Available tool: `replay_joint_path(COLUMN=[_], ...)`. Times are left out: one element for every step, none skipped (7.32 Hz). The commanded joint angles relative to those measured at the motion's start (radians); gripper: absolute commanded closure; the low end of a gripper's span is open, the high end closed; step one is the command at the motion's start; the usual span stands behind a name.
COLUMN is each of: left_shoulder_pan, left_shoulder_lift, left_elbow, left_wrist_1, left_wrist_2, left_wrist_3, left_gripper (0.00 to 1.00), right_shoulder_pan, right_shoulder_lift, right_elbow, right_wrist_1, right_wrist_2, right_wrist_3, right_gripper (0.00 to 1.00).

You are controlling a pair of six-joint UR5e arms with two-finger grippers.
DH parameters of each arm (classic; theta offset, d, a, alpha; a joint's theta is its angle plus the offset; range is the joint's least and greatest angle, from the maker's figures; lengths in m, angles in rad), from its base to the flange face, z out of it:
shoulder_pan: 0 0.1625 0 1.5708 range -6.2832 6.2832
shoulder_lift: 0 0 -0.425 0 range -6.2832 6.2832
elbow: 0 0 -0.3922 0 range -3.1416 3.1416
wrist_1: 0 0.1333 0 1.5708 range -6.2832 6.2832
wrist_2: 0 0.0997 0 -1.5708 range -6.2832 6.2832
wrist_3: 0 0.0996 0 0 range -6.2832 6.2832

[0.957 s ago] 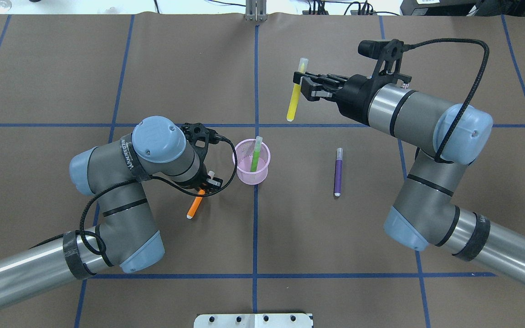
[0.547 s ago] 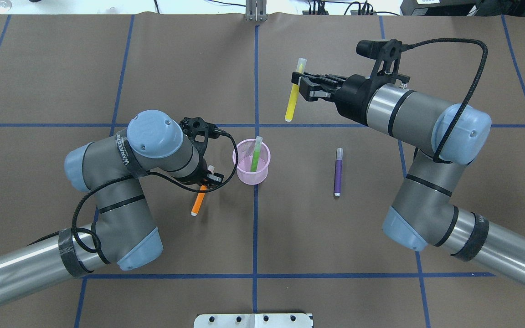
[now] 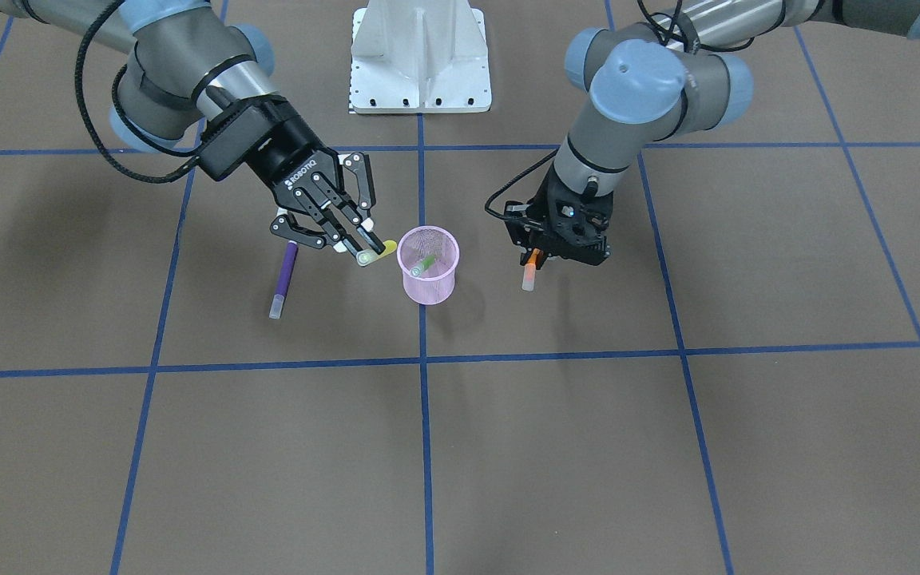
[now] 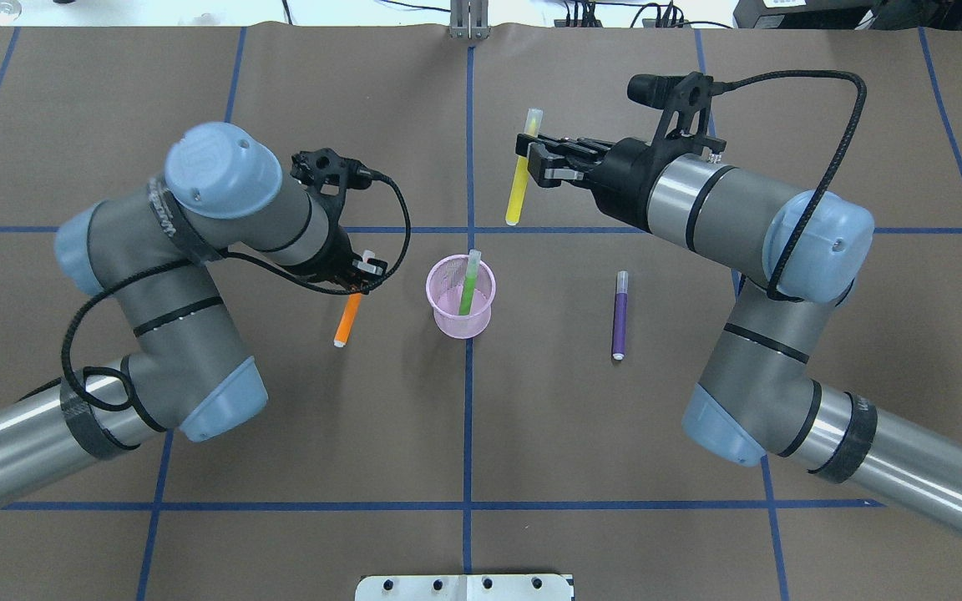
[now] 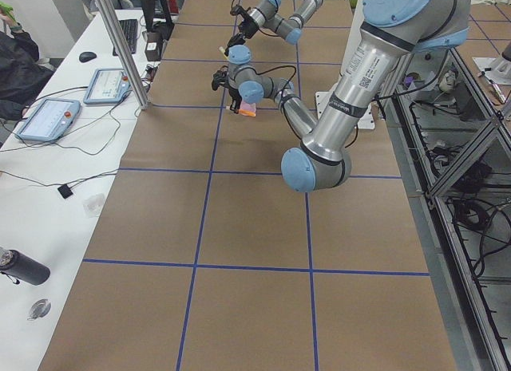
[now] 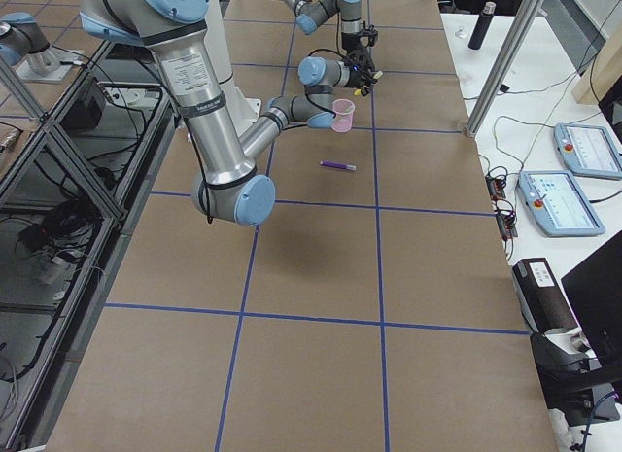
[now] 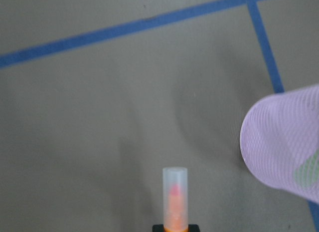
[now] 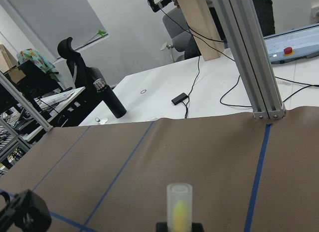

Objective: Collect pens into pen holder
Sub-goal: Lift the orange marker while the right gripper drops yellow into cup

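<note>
Markers this short, thick and clear-capped look light, stiff and smooth, best pinched below the cap: left gripper (image 4: 361, 277) clamps the orange pen (image 4: 347, 319) beside the round pink wire-mesh pen holder (image 4: 448, 321), right gripper (image 4: 524, 154) holds the yellow pen (image 4: 516, 196) aloft beyond it, green pen (image 4: 468, 288) inside, purple pen (image 4: 619, 313) lying well apart.

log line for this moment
left gripper: shut on orange pen | right gripper: shut on yellow pen | green pen: in pen holder | purple pen: on table
</note>
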Motion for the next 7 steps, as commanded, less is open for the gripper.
replay_joint_path(left_shoulder_pan=[-0.103, -0.116, -0.149, -0.160, -0.160, -0.160, -0.160], left_shoulder_lift=[0.000, 0.000, -0.001, 0.000, 0.000, 0.000, 0.002], left_elbow=[-0.034, -0.077, -0.090, -0.090, -0.090, -0.091, -0.090], left_wrist_1=[-0.002, -0.003, -0.003, -0.002, -0.002, -0.002, -0.002], left_wrist_2=[-0.069, -0.054, -0.060, -0.060, -0.060, -0.062, -0.062], left_wrist_3=[0.041, 0.060, 0.060, 0.060, 0.063, 0.063, 0.063], left_gripper=[1.00, 1.00, 1.00, 1.00, 1.00, 1.00, 1.00], right_shoulder_pan=[-0.086, -0.115, -0.159, -0.189, -0.191, -0.200, -0.204], right_shoulder_lift=[0.041, 0.056, 0.055, 0.055, 0.055, 0.059, 0.055], right_elbow=[-0.031, -0.058, -0.069, -0.080, -0.092, -0.124, -0.128], right_wrist_1=[-0.050, -0.051, -0.050, -0.050, -0.051, -0.048, -0.046], right_wrist_2=[-0.115, -0.130, -0.190, -0.212, -0.230, -0.271, -0.279], right_wrist_3=[-0.039, -0.039, -0.040, -0.040, -0.055, -0.078, -0.078], right_gripper=[1.00, 1.00, 1.00, 1.00, 1.00, 1.00, 1.00])
